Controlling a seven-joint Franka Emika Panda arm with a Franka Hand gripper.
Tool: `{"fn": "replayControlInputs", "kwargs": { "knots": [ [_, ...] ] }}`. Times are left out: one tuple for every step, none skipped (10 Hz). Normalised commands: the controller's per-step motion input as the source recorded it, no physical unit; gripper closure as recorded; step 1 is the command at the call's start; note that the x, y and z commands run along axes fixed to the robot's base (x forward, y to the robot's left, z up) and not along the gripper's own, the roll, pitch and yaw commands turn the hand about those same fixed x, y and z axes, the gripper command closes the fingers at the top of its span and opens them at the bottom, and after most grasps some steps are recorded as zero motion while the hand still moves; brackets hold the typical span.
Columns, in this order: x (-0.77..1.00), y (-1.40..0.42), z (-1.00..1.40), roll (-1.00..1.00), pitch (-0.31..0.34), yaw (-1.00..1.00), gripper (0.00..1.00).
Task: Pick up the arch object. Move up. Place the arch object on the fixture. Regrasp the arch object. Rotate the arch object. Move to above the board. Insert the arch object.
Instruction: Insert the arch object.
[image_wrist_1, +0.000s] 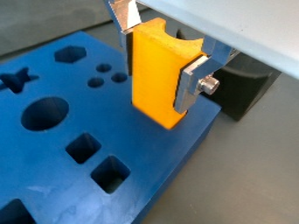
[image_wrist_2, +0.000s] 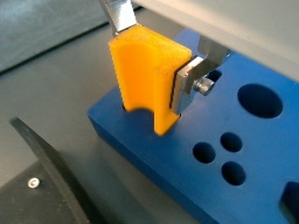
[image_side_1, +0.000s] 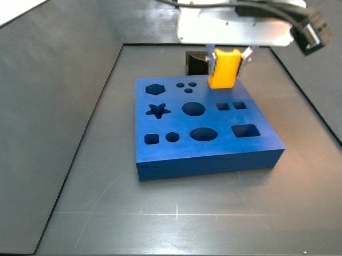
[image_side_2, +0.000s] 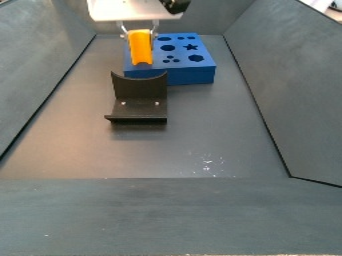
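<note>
Gripper (image_wrist_1: 163, 48) clamping arch object (image_wrist_1: 160, 77) over board (image_wrist_1: 70, 131) edge.

Gripper (image_side_1: 227, 50) clamping the arch object (image_side_1: 225, 68) over the board's (image_side_1: 201, 140) far edge; fixture (image_side_2: 138, 96) stands just beside that edge; surrounding floor open.

Gripper (image_side_2: 139, 36) gripping arch object (image_side_2: 139, 49)

No readable text or labels, seemingly, anywhere.
</note>
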Motion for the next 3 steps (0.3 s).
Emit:
{"fn": "replayControlInputs", "kwargs": {
  "knots": [
    [0.05,0.00,-0.55,0.00,-0.076,0.00,1.00],
    [0.03,0.00,-0.52,0.02,-0.067,0.00,1.00],
    [0.00,0.00,0.00,0.00,0.000,0.00,1.00]
  ]
}}
